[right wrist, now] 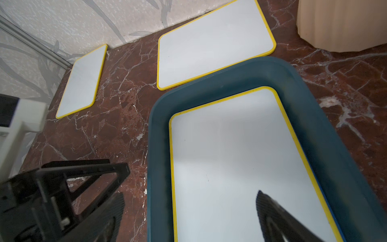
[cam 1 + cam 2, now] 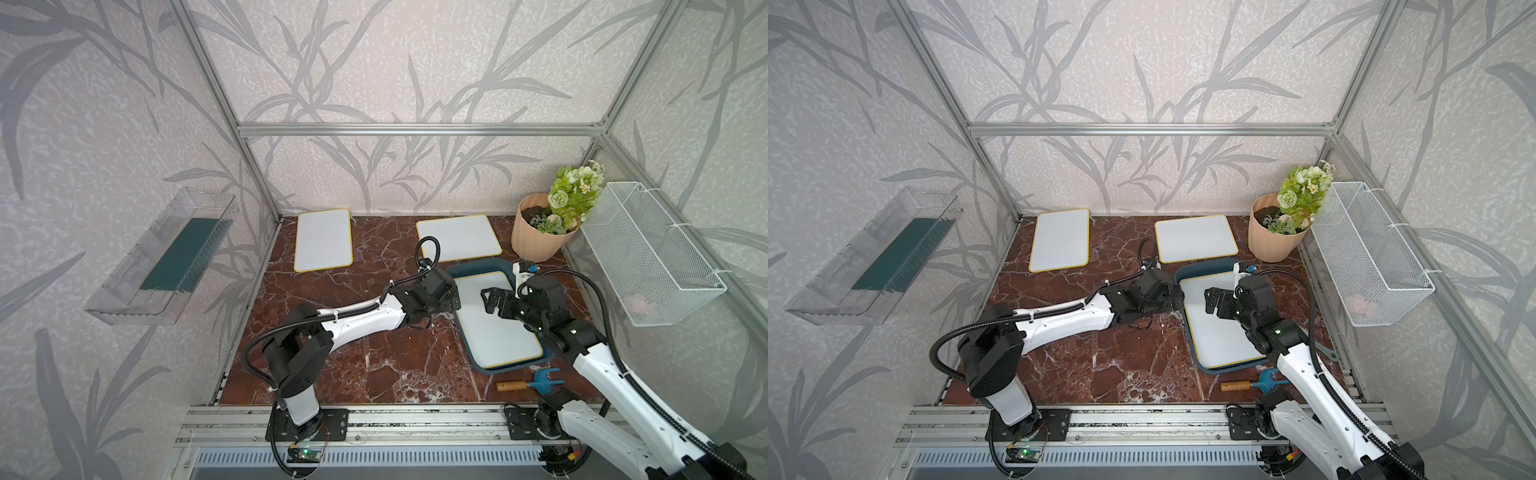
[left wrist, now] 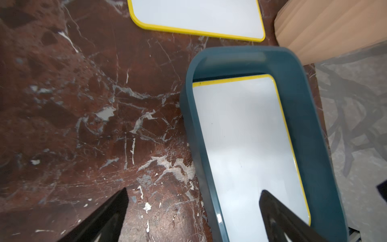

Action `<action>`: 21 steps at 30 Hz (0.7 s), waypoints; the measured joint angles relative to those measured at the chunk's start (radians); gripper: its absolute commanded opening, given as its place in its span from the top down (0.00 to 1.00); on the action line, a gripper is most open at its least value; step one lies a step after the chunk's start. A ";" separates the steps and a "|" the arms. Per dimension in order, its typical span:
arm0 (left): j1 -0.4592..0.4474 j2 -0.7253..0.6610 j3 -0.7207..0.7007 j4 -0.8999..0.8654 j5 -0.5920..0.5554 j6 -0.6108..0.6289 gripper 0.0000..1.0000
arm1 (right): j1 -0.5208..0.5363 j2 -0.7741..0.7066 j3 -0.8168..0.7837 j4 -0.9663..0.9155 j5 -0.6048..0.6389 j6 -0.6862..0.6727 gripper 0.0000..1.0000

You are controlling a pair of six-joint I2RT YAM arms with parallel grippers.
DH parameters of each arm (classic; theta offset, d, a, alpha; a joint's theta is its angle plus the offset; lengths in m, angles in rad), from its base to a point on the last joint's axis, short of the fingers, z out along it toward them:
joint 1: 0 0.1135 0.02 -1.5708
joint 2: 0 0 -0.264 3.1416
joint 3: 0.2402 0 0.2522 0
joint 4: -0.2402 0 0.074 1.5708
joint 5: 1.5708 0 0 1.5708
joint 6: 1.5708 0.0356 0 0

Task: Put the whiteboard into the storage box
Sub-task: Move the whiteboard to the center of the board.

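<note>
1. One whiteboard [image 1: 230, 157] lies flat inside the storage box [image 1: 209, 79]. Two more whiteboards [image 2: 324, 240] [image 2: 459, 237] sit on the table behind it.
2. Left gripper [image 3: 194, 190]: fingers spread wide across the box's wall, holding nothing.
3. Right gripper [image 2: 490, 301]: spread wide above the boxed board, empty.
4. Judged step: this board's placement looks complete.
5. Next move calls for lifting both arms clear without catching the box wall or shifting the board.
</note>
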 measured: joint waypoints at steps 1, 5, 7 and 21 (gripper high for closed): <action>0.010 -0.019 -0.007 0.000 -0.006 0.014 0.01 | 0.000 0.006 0.005 0.000 0.000 -0.002 0.01; 0.075 -0.084 -0.038 -0.011 -0.026 0.055 0.01 | 0.000 0.019 0.016 0.001 0.000 -0.013 0.01; 0.117 -0.099 -0.049 -0.015 -0.034 0.077 0.01 | 0.000 0.026 0.017 0.001 0.000 -0.019 0.01; 0.316 -0.106 -0.068 -0.059 -0.084 0.197 0.01 | 0.000 0.152 0.052 0.050 -0.001 -0.085 0.01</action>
